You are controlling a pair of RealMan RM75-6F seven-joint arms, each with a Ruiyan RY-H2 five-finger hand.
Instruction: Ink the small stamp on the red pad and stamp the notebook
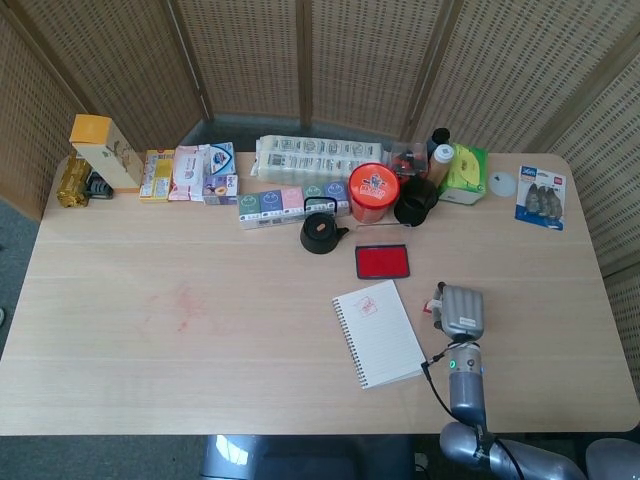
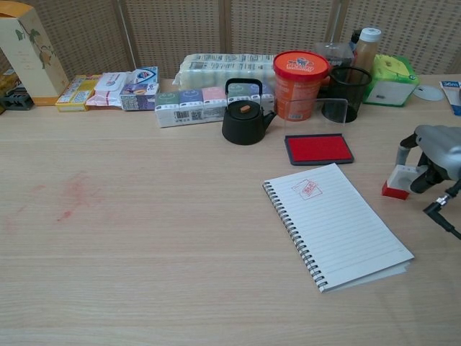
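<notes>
one hand [image 2: 436,162], the right, fingers around the stamp [image 2: 400,182], just right of the notebook [image 2: 338,223]; ink pad [image 2: 318,148] beyond it.

We see a staged test corner, not a home. Woven screens [image 1: 300,60] wall in a wooden desk [image 1: 150,340]. Groceries [image 1: 190,172] line its back edge.

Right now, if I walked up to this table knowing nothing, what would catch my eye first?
Probably the grey robot hand on the table's right side, holding a small white stamp with a red base. Beside it an open spiral notebook shows a red stamp mark near its top. Just behind that lies the bright red ink pad, with the black teapot and orange tub further back.
</notes>
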